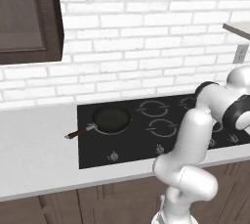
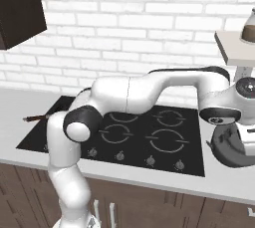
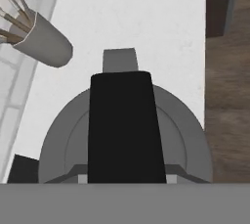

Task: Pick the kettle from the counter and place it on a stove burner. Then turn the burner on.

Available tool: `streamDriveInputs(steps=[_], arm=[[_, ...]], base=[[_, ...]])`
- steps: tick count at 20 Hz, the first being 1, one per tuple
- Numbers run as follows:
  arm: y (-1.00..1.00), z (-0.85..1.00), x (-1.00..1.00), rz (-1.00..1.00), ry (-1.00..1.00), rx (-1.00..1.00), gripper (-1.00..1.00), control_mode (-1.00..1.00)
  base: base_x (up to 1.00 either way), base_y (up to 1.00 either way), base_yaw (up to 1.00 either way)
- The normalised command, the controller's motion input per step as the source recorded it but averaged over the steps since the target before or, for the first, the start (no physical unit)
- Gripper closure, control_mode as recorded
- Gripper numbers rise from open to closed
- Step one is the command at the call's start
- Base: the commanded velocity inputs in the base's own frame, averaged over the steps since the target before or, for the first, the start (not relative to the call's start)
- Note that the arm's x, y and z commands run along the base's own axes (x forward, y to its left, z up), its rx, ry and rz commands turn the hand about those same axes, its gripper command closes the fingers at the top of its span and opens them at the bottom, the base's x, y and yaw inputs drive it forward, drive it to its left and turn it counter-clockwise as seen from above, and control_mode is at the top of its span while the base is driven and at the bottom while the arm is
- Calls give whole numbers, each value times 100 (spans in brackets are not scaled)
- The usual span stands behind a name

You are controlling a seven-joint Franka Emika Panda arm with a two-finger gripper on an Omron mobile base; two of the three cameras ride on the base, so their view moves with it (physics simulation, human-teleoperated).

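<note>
Kettle is seen on the counter, right of the stove. Fingers are clamped on its black handle.

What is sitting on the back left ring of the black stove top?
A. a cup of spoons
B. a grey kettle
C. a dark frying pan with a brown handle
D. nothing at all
C: a round dark frying pan with a brown handle sits on that ring of the flat black glass stove top, while the rounded grey kettle is off to the right, past the stove's edge.
</note>
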Motion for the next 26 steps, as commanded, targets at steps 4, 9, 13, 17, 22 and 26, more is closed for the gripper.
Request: streamDriveInputs(steps=[4,9,13,17,22,26], arm=[[100,9,-8,0,3,-13,100,-100],[100,0,0,0,8,-9,100,-100],[100,4,17,0,5,-1,100,-100],[100,34,61,0,0,0,100,-100],[97,22,87,0,1,0,100,-100],[56,11,90,0,16,-3,100,-100]], base=[[0,0,0],[0,0,0],[0,0,0],[0,0,0],[0,0,0],[0,0,0]])
